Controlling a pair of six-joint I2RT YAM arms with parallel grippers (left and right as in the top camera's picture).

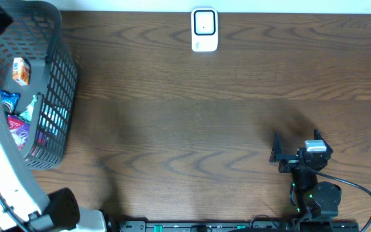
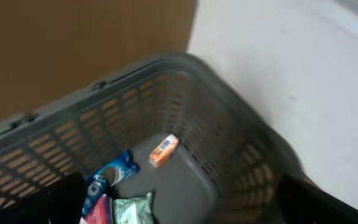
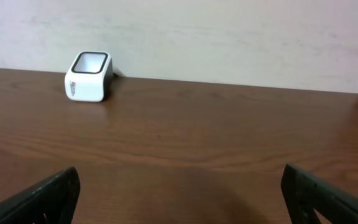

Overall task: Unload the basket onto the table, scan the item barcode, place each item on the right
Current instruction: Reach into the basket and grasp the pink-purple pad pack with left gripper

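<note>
The left gripper (image 2: 179,186) hung wide open and empty over the grey plastic lattice basket (image 2: 185,78) at the table's nine o'clock, where a small orange packet (image 2: 164,150) lay near the wall, with glossy wrappers (image 2: 114,177) crowding its seven o'clock. The right gripper (image 3: 180,177), also open and empty, sat at five o'clock facing the white boxy scanner (image 3: 89,77) at twelve. Reaching in, the spread jaws could snag the lattice or pinch two packets at once.

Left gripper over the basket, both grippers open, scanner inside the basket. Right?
The scanner is wrong: overhead shows it on the table, far edge, apart from the basket. The left gripper over the basket and the right gripper, both open, are correct.
</note>
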